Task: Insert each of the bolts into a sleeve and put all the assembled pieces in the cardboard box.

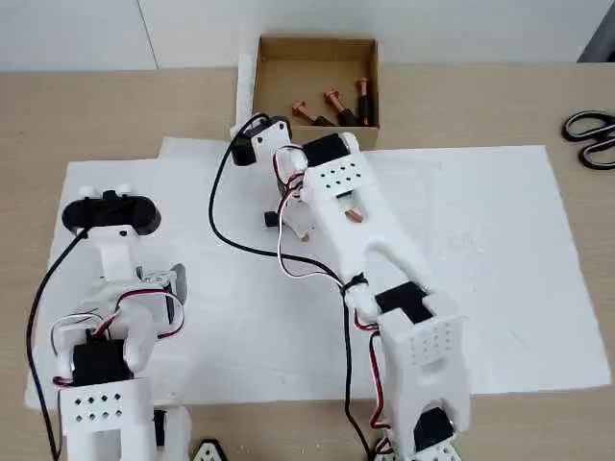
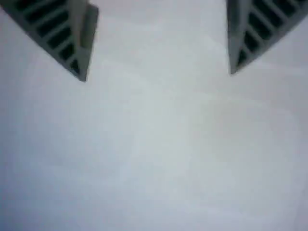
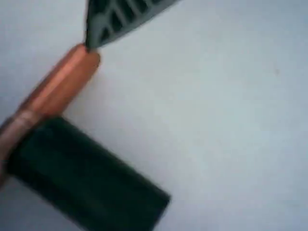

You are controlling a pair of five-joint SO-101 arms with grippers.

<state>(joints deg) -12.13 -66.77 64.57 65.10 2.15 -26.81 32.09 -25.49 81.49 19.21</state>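
White paper sheet [image 1: 500,269] is covering the middle of the tan worktop [image 1: 577,423], and I am reading across it from the left. There the left gripper [image 2: 159,74] is hanging over bare paper with its fingers [image 2: 72,43] spread wide apart, holding nothing. Toward the middle, the right gripper [image 1: 291,223] is sitting low over the sheet, just short of the cardboard box [image 1: 288,77]. In its wrist view a copper bolt [image 3: 60,86] is lying with its plain end touching the gripper's tip. A black sleeve [image 3: 86,187] is lying right beside the bolt's flanged end. I cannot tell whether the bolt is entering it, nor whether this gripper is clamping anything. The box is standing at the sheet's far edge, and three assembled pieces [image 1: 336,104] are lying inside, toward its right near corner. Far right, black scissors [image 1: 591,136] are resting on the bare worktop.
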